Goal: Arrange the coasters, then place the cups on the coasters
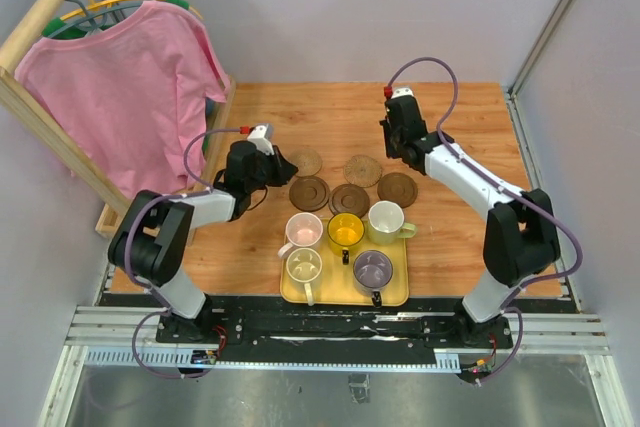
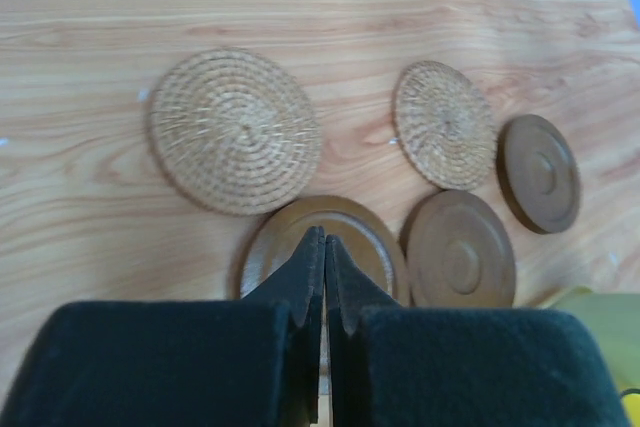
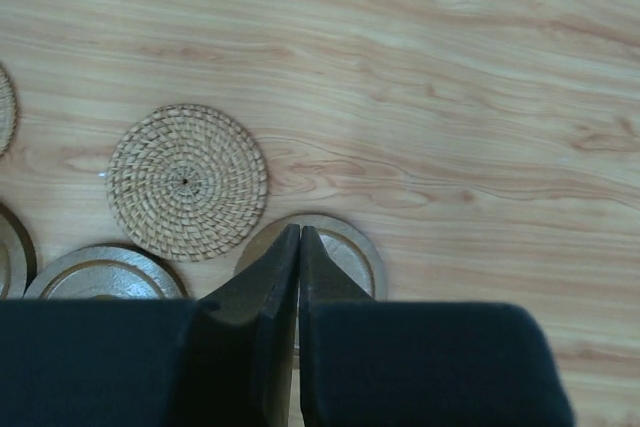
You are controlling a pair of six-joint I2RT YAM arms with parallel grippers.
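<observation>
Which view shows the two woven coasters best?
Left wrist: the left woven coaster and right woven coaster both lie whole, weave clear. Right wrist shows one whole, the other cut by the frame edge. Top external shows both, small.

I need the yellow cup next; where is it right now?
In the top view, centre, the yellow cup stands in the far row of the yellow tray, between the pink cup and the white cup.
</observation>
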